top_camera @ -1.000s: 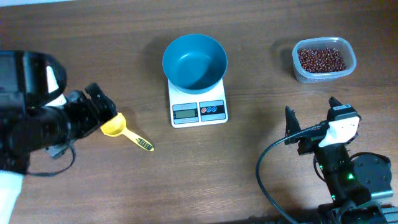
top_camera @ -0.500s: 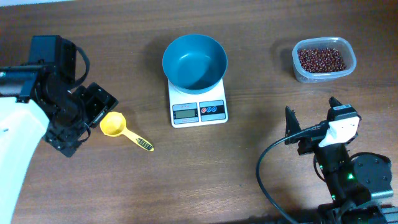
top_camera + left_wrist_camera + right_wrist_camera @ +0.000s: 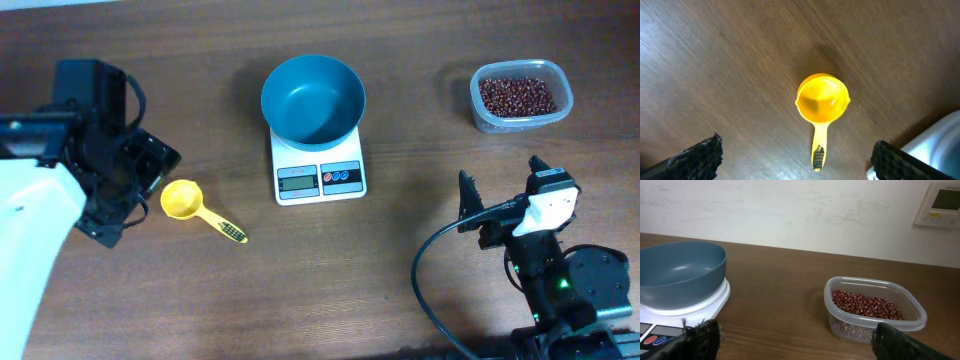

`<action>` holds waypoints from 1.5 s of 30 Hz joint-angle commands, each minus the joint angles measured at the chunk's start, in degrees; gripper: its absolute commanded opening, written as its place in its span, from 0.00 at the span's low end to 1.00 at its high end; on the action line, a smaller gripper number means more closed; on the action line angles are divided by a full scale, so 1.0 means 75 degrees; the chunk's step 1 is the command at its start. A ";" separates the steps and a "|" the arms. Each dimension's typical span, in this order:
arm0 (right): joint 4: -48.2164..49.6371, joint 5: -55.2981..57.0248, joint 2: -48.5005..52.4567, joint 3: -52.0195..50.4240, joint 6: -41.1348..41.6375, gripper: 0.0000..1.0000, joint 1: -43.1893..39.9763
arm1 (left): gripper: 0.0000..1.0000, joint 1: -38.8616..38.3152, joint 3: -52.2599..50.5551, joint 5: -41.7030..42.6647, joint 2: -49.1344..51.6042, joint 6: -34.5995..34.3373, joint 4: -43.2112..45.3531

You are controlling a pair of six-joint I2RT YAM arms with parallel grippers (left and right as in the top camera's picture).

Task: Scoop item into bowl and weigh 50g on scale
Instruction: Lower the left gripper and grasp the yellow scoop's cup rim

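Beans [image 3: 517, 95] in tub [image 3: 521, 123] near far table [image 3: 330, 290] edge; left end effector [image 3: 797, 159], right end effector [image 3: 800, 341] gaping, empty.

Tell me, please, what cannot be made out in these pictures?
- scale reading: overhead, digits too small; right wrist, display beyond the left edge.
- bowl bottom: right wrist, hidden by its near wall.
- beans count: overhead, too small; right wrist, tub wall clouds them.

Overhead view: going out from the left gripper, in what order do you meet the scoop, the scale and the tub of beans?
From the left gripper:
1. Scoop, just beside it, at the left.
2. Scale, in the middle, under the bowl.
3. Tub, far right, at the back.
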 commanded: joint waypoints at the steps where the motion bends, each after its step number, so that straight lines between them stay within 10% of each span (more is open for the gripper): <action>1: -0.0023 0.0093 -0.0017 -0.0061 -0.0026 0.99 -0.0050 | 0.99 0.0032 -0.0597 -0.0050 0.0163 -0.0216 0.0487; 18: -0.0023 0.0093 -0.0017 -0.0061 -0.0026 0.99 -0.0050 | 0.86 0.0032 -0.2923 0.0032 0.0166 -0.0216 0.3826; 45: -0.0023 0.0090 -0.0017 -0.0061 -0.0023 0.99 -0.0050 | 0.14 0.0029 -0.2993 0.0350 0.1236 -0.0216 0.4167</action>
